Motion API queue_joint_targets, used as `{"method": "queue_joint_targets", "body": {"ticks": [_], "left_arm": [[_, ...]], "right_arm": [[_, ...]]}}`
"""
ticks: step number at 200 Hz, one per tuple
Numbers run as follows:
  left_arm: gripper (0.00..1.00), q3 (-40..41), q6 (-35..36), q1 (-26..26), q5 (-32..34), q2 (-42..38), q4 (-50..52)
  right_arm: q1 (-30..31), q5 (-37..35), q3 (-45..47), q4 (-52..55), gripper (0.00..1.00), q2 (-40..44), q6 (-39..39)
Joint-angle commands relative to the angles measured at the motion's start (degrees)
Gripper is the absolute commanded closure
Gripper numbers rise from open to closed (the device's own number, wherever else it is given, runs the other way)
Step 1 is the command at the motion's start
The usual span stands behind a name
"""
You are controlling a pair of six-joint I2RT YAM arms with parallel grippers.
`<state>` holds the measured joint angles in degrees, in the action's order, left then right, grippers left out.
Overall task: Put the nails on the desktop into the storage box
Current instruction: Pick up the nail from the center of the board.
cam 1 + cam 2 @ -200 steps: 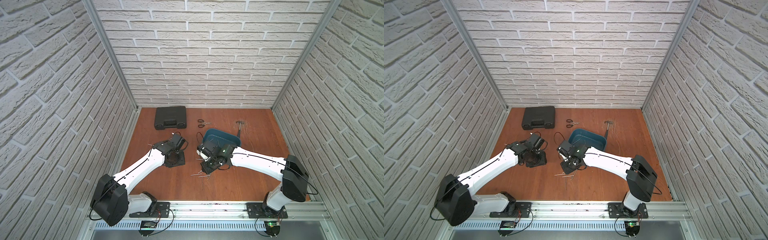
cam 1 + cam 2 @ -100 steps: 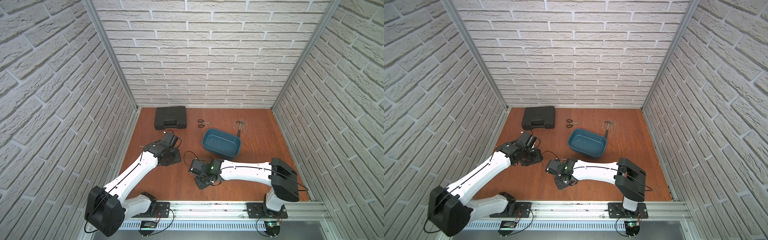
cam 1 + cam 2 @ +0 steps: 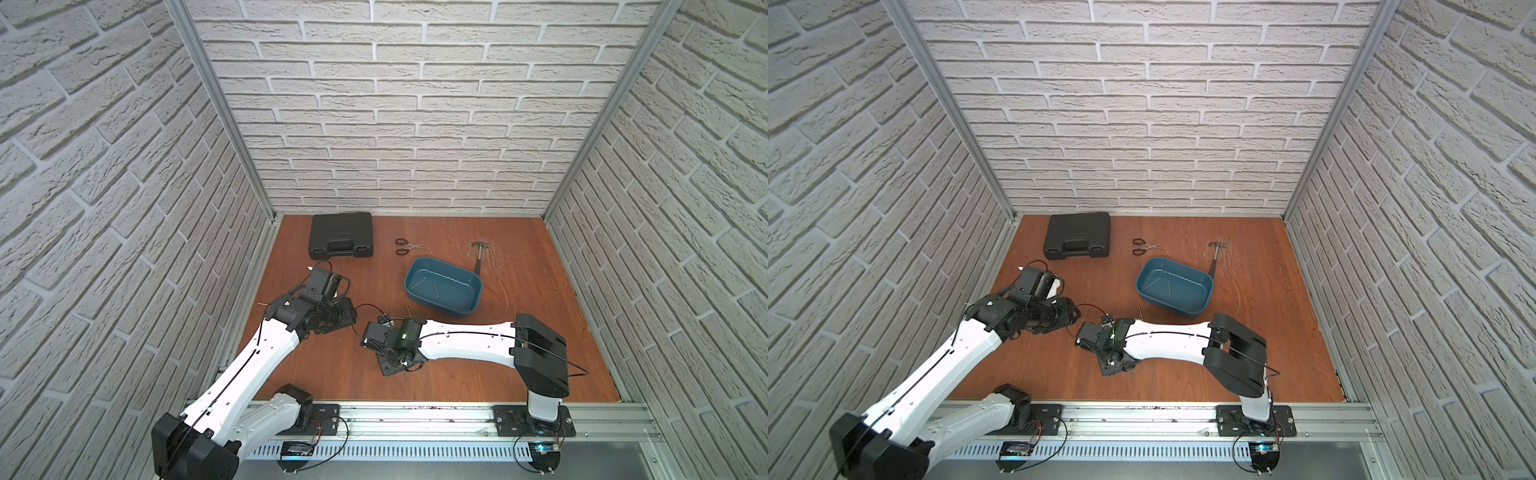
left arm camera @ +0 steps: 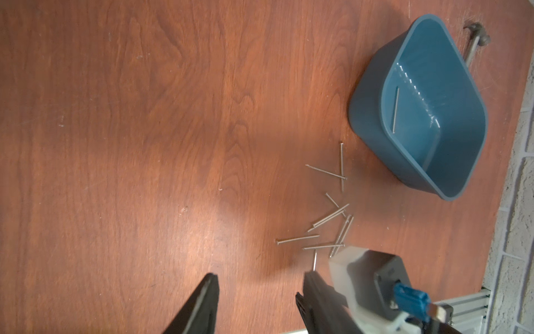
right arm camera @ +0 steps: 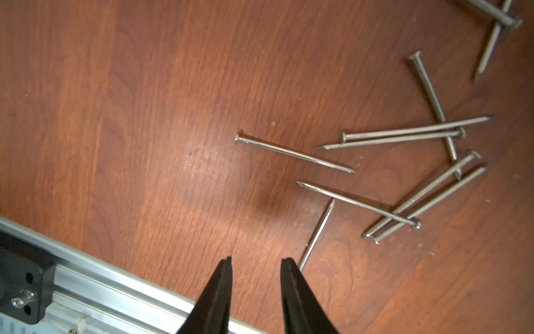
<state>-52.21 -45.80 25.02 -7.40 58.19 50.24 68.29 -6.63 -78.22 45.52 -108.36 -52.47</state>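
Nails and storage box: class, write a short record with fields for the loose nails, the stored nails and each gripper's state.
loose nails: scattered flat on the desktop, some crossing, near the storage box
stored nails: a couple, lying on the box floor
left gripper: open, empty, above the desktop beside the cluster
right gripper: open, empty, over the desktop at the cluster's edge

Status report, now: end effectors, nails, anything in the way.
Left end effector open, empty. Right end effector open, empty, low beside the nails. Most loose on the desktop, a couple in the storage box. Hammer, scissors beyond the box, not obstructing.
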Motion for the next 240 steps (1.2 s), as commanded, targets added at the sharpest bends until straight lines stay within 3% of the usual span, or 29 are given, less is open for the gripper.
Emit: {"method": "queue_joint_targets", "body": {"ticks": [1,89,158,240], "left_arm": [[0.48,0.7,1.6,-0.6,-2.1,0.7,0.1],[0.48,0.9,1.3,-0.7,-3.5,0.9,-1.6],[0.48,0.9,1.9,-0.7,-4.1,1.2,-1.4],[0.48,1.9,1.5,-0.7,-3.9,0.3,-1.3]], "right_arm": [[0.9,-1.9,1.0,1.9,0.67,1.0,-3.5],[1.0,-2.5,9.2,-2.2,0.68,4.5,-7.7],[2.1,-2.8,7.1,-2.9,0.70,0.8,-7.8],[2.4,-0.9,11.6,-6.5,0.77,0.5,-10.1]]}}
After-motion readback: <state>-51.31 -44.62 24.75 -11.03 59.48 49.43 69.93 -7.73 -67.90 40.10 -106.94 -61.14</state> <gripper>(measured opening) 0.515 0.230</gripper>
